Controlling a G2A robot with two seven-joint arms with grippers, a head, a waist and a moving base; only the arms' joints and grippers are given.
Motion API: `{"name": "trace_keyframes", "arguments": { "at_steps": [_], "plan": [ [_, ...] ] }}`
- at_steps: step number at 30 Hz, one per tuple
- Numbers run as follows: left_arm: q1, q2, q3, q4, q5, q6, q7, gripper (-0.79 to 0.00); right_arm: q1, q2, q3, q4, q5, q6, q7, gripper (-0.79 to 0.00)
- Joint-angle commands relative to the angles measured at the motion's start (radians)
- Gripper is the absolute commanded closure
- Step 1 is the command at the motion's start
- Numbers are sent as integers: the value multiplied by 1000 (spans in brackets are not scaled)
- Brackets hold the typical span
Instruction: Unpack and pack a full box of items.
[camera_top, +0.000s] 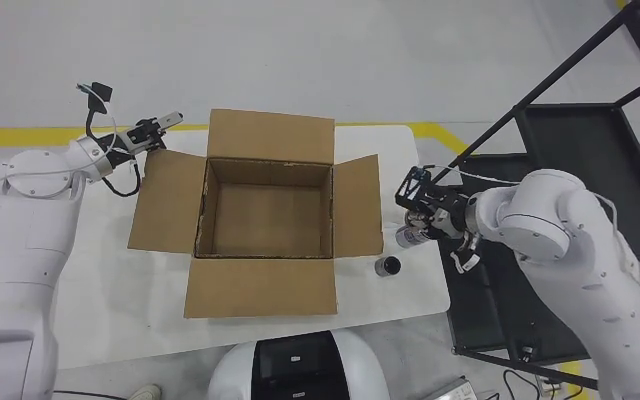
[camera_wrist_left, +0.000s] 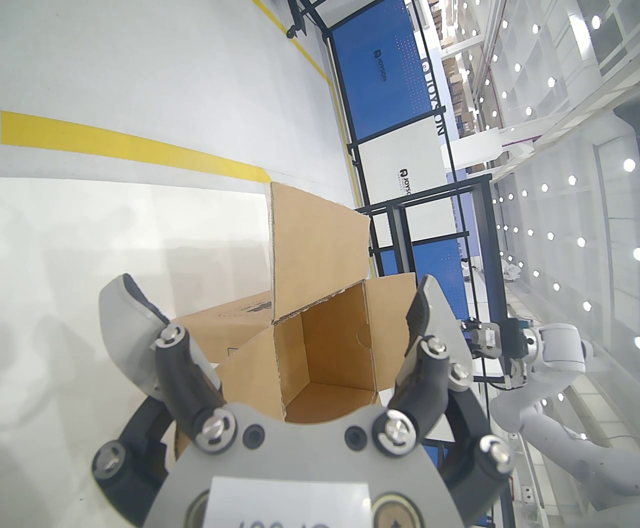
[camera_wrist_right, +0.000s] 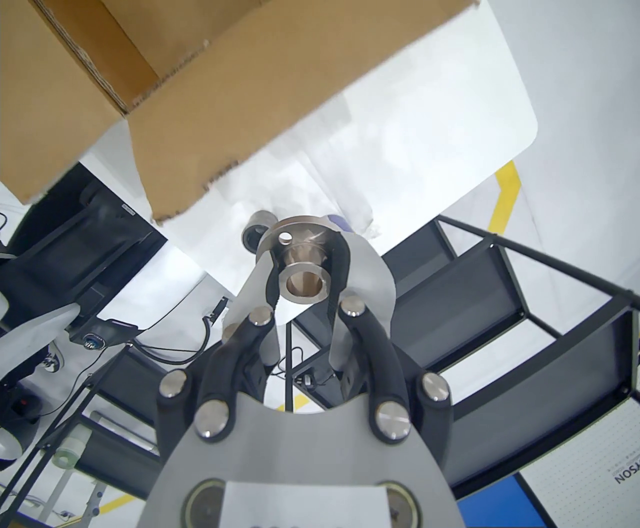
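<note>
My right claw (camera_wrist_right: 306, 257) pinches the metal flanged bushing (camera_wrist_right: 300, 235) above the bench (camera_top: 120, 300) edge, right of the empty cardboard box (camera_top: 265, 225), while my left claw (camera_wrist_left: 275, 300) hangs spread by the left flap (camera_top: 165, 205), so I'd lower it upright, clear of the small dark cylinder (camera_top: 387, 267).
</note>
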Motion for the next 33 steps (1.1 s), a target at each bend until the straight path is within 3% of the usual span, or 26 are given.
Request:
{"name": "trace_keyframes", "arguments": {
  "at_steps": [1, 10, 29, 33],
  "plan": [
    [0, 0, 0, 0, -1, 0, 0, -785, -67, 20, 28, -12, 2, -24, -24, 0],
    [0, 0, 0, 0, -1, 0, 0, -785, -253, 84, 71, -17, -85, -108, -108, 0],
    [0, 0, 0, 0, -1, 0, 0, -785, -257, 86, 70, -19, -87, -111, -112, 0],
    [0, 0, 0, 0, -1, 0, 0, -785, -274, 85, 49, -30, -133, -143, -157, 0]
  ]
}}
